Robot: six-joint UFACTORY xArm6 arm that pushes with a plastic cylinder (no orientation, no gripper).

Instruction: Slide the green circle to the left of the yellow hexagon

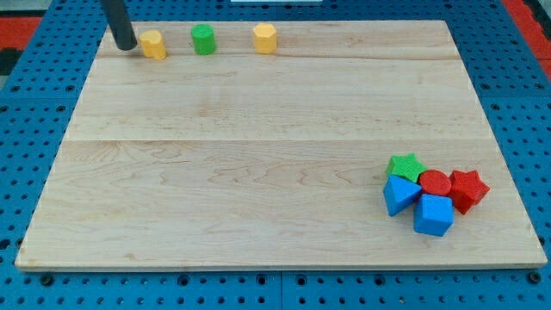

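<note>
The green circle point(203, 40) stands near the view's top edge of the wooden board. The yellow hexagon point(265, 39) is to its right, apart from it. Another yellow block point(153, 45), its shape unclear, stands to the green circle's left. My tip point(126, 46) rests on the board just left of that yellow block, close to it or touching it. The rod rises out of the view's top.
A cluster sits at the view's lower right: a green star point(405, 165), a red circle point(435, 182), a red star point(467, 189), a blue block point(399, 195) and a blue cube point(433, 215). The board point(258, 155) lies on a blue pegboard.
</note>
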